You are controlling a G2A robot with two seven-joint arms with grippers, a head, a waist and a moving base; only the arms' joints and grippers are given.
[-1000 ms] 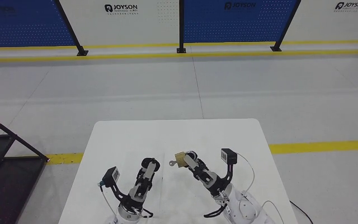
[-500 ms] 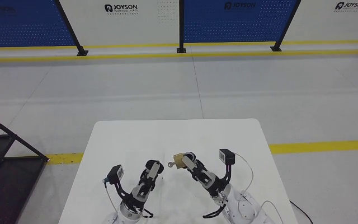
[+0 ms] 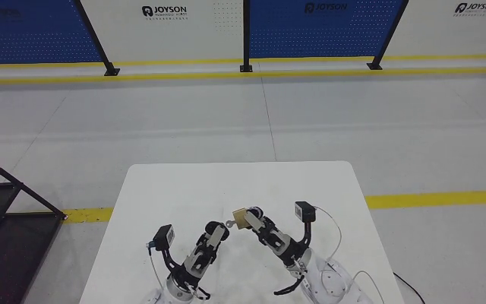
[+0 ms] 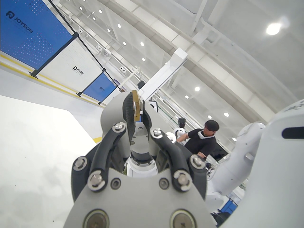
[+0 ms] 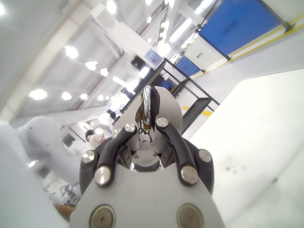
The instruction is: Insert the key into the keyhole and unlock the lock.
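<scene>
Top view: the 2 arms rise from the near edge of the white table (image 3: 228, 182), grippers angled toward each other over its near middle.
Left gripper (image 3: 218, 230): jaws closed almost fully, holding nothing between the 2 black pads (image 4: 127, 111). In the left wrist view the padlock stands edge-on at the fingertips.
Right gripper (image 3: 252, 218): jaws drawn in tight on the brass padlock (image 3: 242, 219), held up off the table. In the right wrist view its silver shackle (image 5: 147, 104) sticks out past the fingertips.
Key and padlock: the left gripper's tip is just beside the silver key sticking out of the padlock, slightly nearer the robot.
Change over the last 1 second: the left arm has swung to the right, closing most of the gap between its gripper and the padlock. The right gripper and padlock have barely shifted, only a touch toward the left arm.
Writing: a dark logo with lettering sits on the white barrier panel (image 3: 163, 23), and dark lettering on the blue panel (image 3: 326, 23) beside it.
Floor: a yellow line (image 3: 425, 200) runs behind the table, and a black metal frame (image 3: 23, 204) stands off the table's left side.
</scene>
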